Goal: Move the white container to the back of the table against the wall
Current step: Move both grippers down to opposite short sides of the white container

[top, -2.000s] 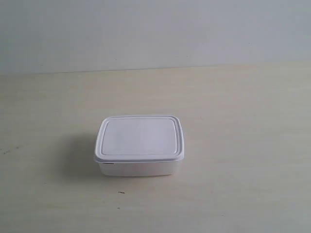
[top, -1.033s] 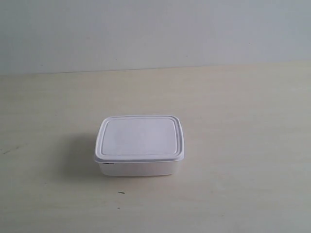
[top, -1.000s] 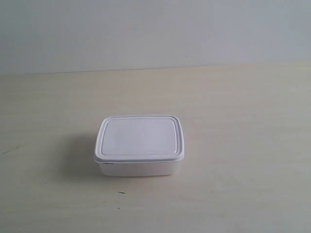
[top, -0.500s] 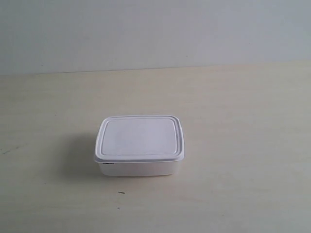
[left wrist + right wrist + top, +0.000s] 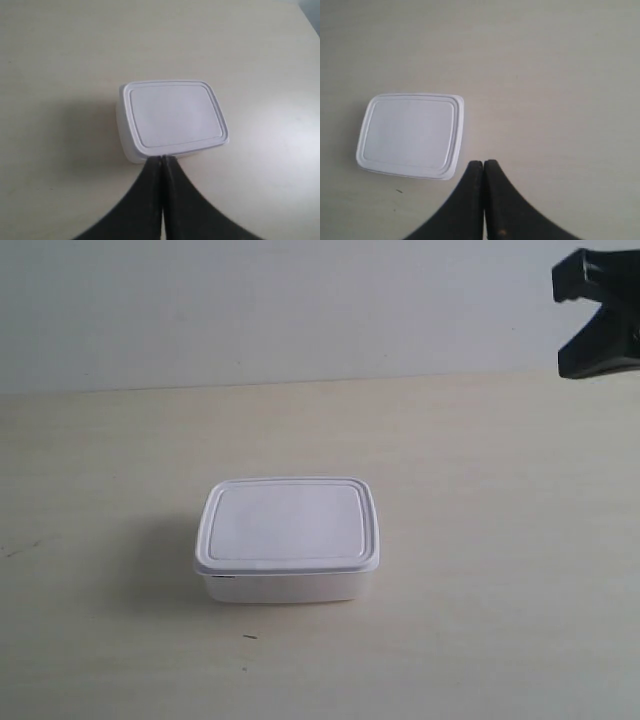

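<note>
The white container, lid on, rests on the table near the middle, well forward of the wall. In the left wrist view my left gripper is shut and empty, its tips just short of the container's near edge. In the right wrist view my right gripper is also shut and empty, above bare table beside a corner of the container. A black part of the arm at the exterior view's right hangs high in the upper right corner, far from the container.
A tiny dark speck lies on the tabletop in front of the container, and shows too in the right wrist view. Pale bare tabletop stretches from the container back to the wall.
A black arm part has come into the exterior view's upper right corner, where nothing showed before. The container has not moved.
</note>
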{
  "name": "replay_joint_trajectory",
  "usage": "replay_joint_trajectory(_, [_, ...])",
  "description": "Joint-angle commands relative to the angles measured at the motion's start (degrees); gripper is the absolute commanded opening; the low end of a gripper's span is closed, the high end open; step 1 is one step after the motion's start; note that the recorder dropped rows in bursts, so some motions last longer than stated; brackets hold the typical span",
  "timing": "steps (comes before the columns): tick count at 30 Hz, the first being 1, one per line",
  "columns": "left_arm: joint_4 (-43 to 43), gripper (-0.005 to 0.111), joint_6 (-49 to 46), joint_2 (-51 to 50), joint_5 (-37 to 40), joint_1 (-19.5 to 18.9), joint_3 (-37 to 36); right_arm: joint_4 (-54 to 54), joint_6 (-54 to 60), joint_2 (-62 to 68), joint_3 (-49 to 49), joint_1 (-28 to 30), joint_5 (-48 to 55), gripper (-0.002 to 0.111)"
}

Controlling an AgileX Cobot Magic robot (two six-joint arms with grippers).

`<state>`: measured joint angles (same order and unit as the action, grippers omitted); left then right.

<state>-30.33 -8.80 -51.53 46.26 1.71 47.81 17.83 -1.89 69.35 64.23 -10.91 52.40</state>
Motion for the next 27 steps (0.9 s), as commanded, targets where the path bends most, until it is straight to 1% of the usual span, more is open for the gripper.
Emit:
replay_joint_trajectory(1, [-1.28, 0.0, -0.66, -0.24, 0.93, 0.98, 0.49, 1.77, 1.03, 4.13, 5.19, -3.3, 2.56, 0.0])
replay_joint_trajectory(7, [-1.78, 0.0, -0.15, -0.24, 1.74, 5.26, -0.59, 1.54, 1.89, 8.5, 5.68, -13.84, 5.27, 0.0])
replay_joint_trajectory(9, [-1.97, 0.0, 0.65, -0.24, 1.86, 7.1, -2.0, 1.54, 1.89, 9.87, 5.68, -17.03, 4.89, 0.0])
replay_joint_trajectory(13, [-1.97, 0.0, 3.55, -0.24, 1.86, 10.16, -5.61, 1.54, 0.2, 11.99, 5.68, -21.66, 4.27, 0.0])
replay_joint_trajectory(17, [-2.07, 0.0, 6.33, -0.24, 0.56, 13.33, -9.27, 1.07, 0.2, 12.35, 2.34, -24.83, 4.05, 0.0])
replay_joint_trajectory(19, [-2.07, 0.0, 7.48, -0.24, -1.08, 14.45, -10.89, 1.07, -0.41, 12.35, -1.06, -26.01, 2.11, 0.0])
replay_joint_trajectory(24, [-2.34, 0.0, 11.08, -0.24, -6.39, 17.3, -15.72, 1.88, -1.52, 12.35, -10.72, -27.97, -7.23, 0.0])
replay_joint_trajectory(27, [-3.46, 0.0, 12.02, -0.74, -10.92, 18.92, -19.12, 4.66, -2.44, 12.46, -15.32, -28.43, -11.83, 0.0])
